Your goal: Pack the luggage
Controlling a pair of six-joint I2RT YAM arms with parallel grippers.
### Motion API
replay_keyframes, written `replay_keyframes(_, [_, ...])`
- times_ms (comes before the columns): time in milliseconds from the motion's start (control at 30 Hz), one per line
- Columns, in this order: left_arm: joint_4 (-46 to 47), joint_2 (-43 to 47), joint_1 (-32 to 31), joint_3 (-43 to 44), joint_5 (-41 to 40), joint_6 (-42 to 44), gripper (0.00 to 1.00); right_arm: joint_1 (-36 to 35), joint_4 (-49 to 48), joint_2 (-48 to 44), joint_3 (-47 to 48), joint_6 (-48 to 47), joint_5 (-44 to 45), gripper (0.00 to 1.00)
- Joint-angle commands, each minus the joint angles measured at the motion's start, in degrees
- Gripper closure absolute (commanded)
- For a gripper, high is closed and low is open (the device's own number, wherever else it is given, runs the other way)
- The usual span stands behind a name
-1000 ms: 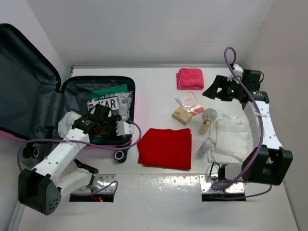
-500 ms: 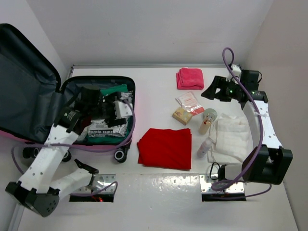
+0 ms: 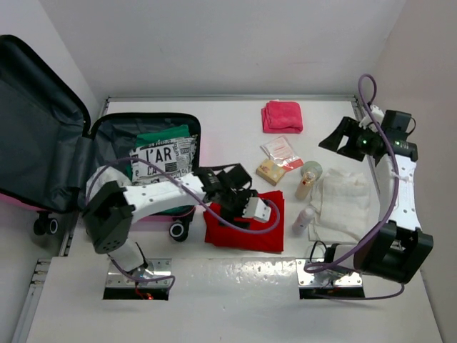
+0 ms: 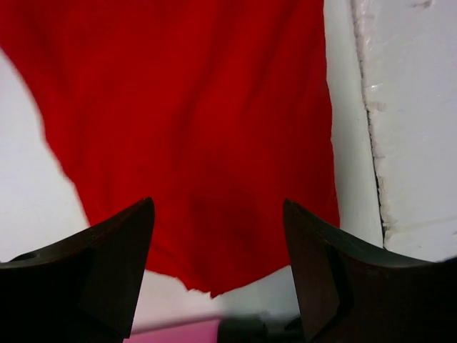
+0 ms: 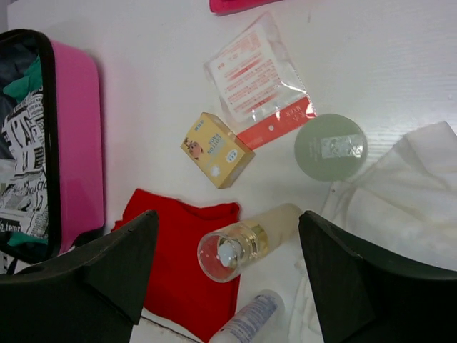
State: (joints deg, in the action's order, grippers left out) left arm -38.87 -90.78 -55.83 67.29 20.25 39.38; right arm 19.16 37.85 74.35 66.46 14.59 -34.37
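Well, luggage [image 5: 75, 143]: we are seeing it open at the tabletop's [image 3: 228, 121] left, lid [image 3: 36, 121] tilted back, printed fabric [image 3: 161, 157] inside.
Left claw [image 4: 218, 207]: we are holding it spread, empty, above the red cloth [image 4: 200, 107].
Right claw [image 5: 225, 214]: we are hovering it, opened wide, over bottle [image 5: 246, 246] and box [image 5: 216, 150].

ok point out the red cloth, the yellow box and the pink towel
red cloth [image 4: 193, 107], left wrist view, its middle
yellow box [image 5: 218, 150], right wrist view, top face
pink towel [image 3: 281, 116], top external view, its centre
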Motion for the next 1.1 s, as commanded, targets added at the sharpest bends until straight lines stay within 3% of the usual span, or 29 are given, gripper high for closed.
replay_keyframes(0, [6.78,-4.90,-1.03,-0.23,-3.98,-1.67,0.24,2.54,3.19,-1.92,1.92,-2.37,-2.37,0.21])
replay_keyframes(167, [14.34,-10.72,-2.09,-0.76,-9.25,-3.33,0.21,4.75,4.69,-2.71,1.66,-4.91,-3.77,0.21])
replay_keyframes(333, [15.49,-16.00,-2.61,2.67,-8.57,-3.34,0.21,5.10,5.31,-4.64,0.26,-7.02,-4.04,0.21])
replay_keyframes(600, [19.10,-23.64,-3.84,0.74,-8.39,-4.30,0.23,6.24,6.54,-5.26,0.87,-9.58,-4.39,0.21])
replay_keyframes(667, [19.10,-25.40,-3.84,0.74,-6.73,-3.61,0.33,6.51,6.89,-5.26,1.13,-10.11,-4.39,0.21])
replay_keyframes(700, [18.49,-25.41,-3.84,0.74,-4.98,-3.60,0.44,6.59,6.80,-5.18,1.22,-10.37,-4.30,0.21])
replay_keyframes(800, [16.55,-27.60,-3.15,2.66,-3.21,-3.60,0.57,6.68,6.89,-5.09,1.57,-10.28,-4.39,0.21])
replay_keyframes(933, [15.49,-28.84,-2.00,3.99,-3.20,-4.83,0.91,6.59,5.84,-4.74,2.01,-9.23,-4.65,0.21])
replay_keyframes(1067, [14.88,-23.32,0.71,5.22,-4.52,-6.50,1.00,6.59,5.05,-4.47,2.80,-8.44,-5.09,0.21])
